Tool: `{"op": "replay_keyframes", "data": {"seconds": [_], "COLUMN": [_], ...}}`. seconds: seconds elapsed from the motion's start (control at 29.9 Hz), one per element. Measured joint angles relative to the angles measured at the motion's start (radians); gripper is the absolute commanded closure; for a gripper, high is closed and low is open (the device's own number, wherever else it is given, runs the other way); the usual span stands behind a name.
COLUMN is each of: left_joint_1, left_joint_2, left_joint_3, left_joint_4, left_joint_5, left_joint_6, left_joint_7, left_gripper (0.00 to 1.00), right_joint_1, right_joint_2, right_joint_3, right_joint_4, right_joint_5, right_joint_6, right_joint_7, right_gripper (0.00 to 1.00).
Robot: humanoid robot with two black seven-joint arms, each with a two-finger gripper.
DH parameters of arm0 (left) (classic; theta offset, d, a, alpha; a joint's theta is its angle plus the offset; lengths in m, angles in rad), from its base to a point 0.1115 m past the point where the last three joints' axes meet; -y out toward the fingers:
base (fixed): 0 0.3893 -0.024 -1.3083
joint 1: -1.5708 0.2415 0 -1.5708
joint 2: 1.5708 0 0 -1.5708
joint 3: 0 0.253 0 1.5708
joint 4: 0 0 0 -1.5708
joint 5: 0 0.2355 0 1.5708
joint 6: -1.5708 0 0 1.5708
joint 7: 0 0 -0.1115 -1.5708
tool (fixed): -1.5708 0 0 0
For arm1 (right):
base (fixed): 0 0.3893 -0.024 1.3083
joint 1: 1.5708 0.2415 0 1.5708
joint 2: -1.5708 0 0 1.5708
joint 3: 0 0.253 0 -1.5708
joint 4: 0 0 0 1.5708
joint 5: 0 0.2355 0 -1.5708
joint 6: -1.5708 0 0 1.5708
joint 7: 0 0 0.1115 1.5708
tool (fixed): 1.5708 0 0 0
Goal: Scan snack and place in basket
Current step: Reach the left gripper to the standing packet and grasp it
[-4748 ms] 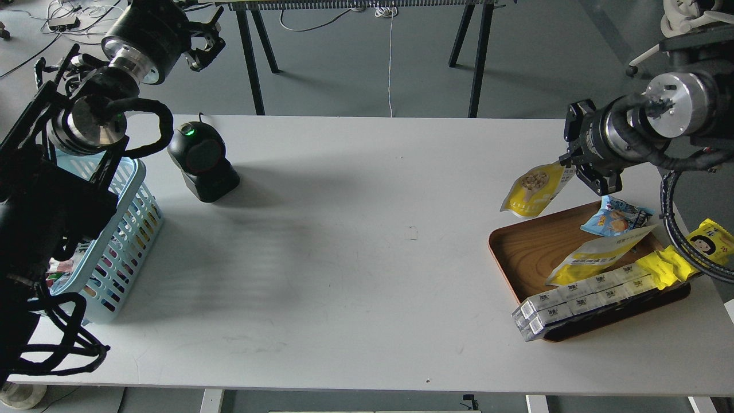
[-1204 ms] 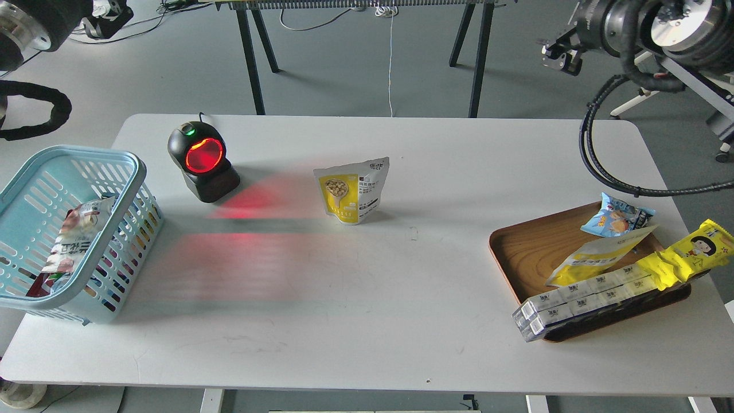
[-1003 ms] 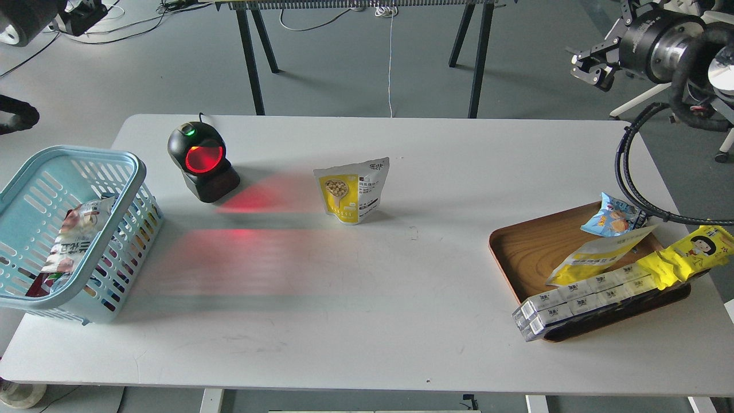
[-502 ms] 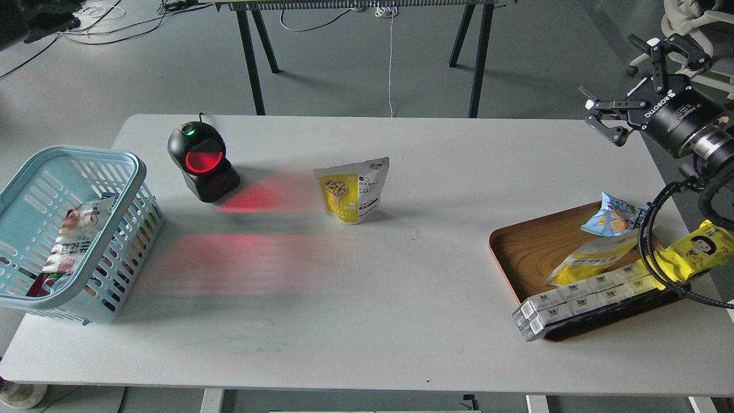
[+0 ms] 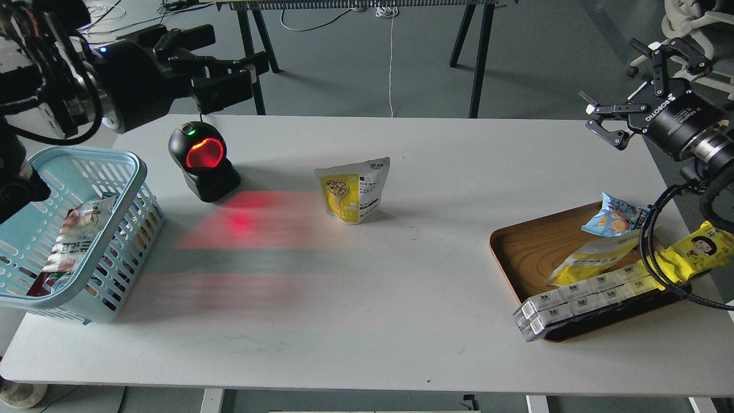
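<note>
So the snack point(image 5: 352, 190) is parked upright on the surface point(image 5: 367, 298), free of both grippers, standing just beside the red-lit scanner point(image 5: 202, 160) on its right, with the red glow spilled across the surface right up to its base. Its long axis runs bottom to top, sealed edge up, and the yellow-and-white printed face is turned toward the camera rather than squarely at the scanner window. The step in hand looks like the handover between scanning and basketing: the left gripper point(image 5: 232, 71) is hung above and behind the scanner, fingers spread and empty, with the snack below and to their right. The right gripper point(image 5: 628, 80) is held well off to the snack's right, fingers also splayed, nothing gripped. Next, the pouch probably needs to be pinched near its top edge by the left fingers and carried to the basket point(image 5: 135, 172), far left.
</note>
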Motion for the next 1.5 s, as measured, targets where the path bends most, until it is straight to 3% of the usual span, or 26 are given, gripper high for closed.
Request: {"op": "replay_keyframes", "data": {"seconds": [0.3, 0.6, 1.24, 1.4, 1.5], "left_joint_1": [-0.008, 0.000, 0.000, 0.000, 0.000], "left_joint_2": [-0.224, -0.368, -0.548, -0.560, -0.567], "left_joint_3": [0.111, 0.240, 0.250, 0.250, 0.250], "left_joint_4": [0.122, 0.216, 0.485, 0.533, 0.545], "left_joint_5": [0.410, 0.427, 0.427, 0.427, 0.427], "left_joint_6": [-0.007, 0.003, 0.037, 0.058, 0.065], "left_joint_7": [-0.027, -0.035, -0.069, -0.092, -0.101], "left_gripper": [0.00, 0.01, 0.04, 0.16, 0.36], "right_joint_1": [0.004, 0.004, 0.005, 0.006, 0.008], "right_joint_2": [0.020, 0.038, 0.040, 0.040, 0.042], "right_joint_3": [0.003, -0.003, -0.001, 0.000, 0.000], "right_joint_4": [-0.030, -0.041, -0.034, -0.032, -0.030], "right_joint_5": [0.000, 0.000, 0.000, 0.000, 0.000], "right_joint_6": [0.000, 0.000, 0.000, 0.000, 0.000], "right_joint_7": [0.002, 0.002, 0.002, 0.002, 0.002], "right_gripper": [0.02, 0.02, 0.02, 0.02, 0.02]}}
